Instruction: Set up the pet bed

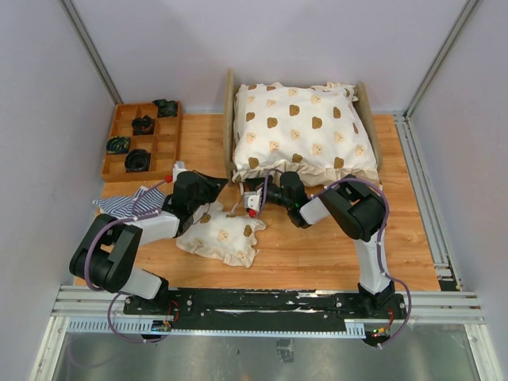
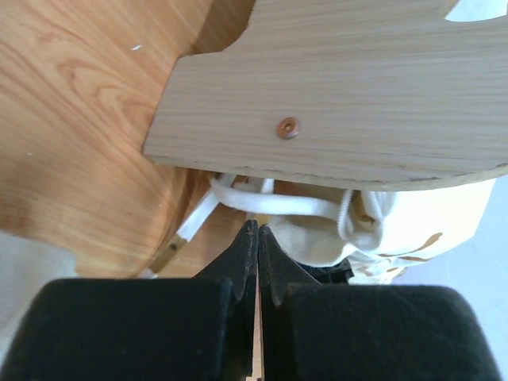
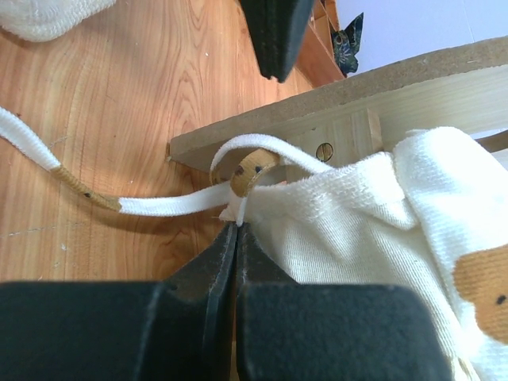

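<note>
The plywood pet bed frame (image 1: 230, 127) stands at the back centre with the cream bear-print quilt (image 1: 302, 127) spread over it, so any mattress in it is hidden. A blue-and-white striped piece (image 1: 123, 204) lies at the left, partly under my left arm. My right gripper (image 1: 246, 189) is at the bed's near left corner, shut on the quilt's edge (image 3: 373, 230) where a white ribbon (image 3: 159, 202) comes off. My left gripper (image 1: 225, 185) faces it, shut, its tips just below the ribbon (image 2: 262, 202) and the end board (image 2: 333, 95); I see nothing between them.
A small bear-print pillow (image 1: 222, 234) lies on the table in front of both grippers. The brown compartment tray (image 1: 143, 139) with dark items stands at the back left. Metal rails run along the right edge (image 1: 425, 198) and the near edge.
</note>
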{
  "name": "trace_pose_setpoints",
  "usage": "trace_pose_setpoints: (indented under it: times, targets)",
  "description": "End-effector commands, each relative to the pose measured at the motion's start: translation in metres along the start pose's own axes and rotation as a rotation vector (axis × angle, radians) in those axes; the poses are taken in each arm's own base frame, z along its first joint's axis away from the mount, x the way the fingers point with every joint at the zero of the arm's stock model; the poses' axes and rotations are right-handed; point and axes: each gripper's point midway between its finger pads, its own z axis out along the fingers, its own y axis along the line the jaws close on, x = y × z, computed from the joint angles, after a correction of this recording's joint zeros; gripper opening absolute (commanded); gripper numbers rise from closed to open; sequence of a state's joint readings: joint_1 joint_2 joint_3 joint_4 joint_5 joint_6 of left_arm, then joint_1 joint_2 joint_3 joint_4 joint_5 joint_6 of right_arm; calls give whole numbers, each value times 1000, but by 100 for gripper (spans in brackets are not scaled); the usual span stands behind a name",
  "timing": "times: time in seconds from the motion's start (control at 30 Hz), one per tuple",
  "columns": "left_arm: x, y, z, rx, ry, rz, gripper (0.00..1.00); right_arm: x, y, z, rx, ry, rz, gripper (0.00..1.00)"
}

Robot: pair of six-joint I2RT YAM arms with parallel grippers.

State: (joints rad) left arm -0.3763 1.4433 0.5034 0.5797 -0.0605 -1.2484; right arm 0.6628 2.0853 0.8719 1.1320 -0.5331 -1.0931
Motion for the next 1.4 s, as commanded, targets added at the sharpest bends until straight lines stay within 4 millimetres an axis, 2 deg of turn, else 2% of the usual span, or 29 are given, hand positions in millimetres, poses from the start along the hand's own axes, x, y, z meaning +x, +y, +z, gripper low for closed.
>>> trace_pose_setpoints:
  times: [0.0,0.1,0.17,0.33,0.47,0.9,1.17,1.37]
  targets:
    - [-12,-7,-2,23,-54,7,4,-18,-16,5,20,-45,-66,0]
    - [-13,-18,4,45,-49,31,25,-16,-15,5,22,-42,-67,0]
    - [-14,-27,10,60,-47,56,31,-17,-16,5,25,-42,-64,0]
    - [-14,-33,24,63,-39,81,33,-14,-14,4,26,-33,-61,0]
    - [-10,-26,32,44,-27,86,35,-11,-13,3,23,-26,-62,0]
    - [5,-13,41,19,19,24,39,-10,-14,3,29,-27,-66,0]
    - [11,-22,48,39,41,27,41,-10,-13,2,27,-27,-71,0]
    - [21,-20,44,39,76,26,42,-3,-14,-3,41,-3,-61,0]
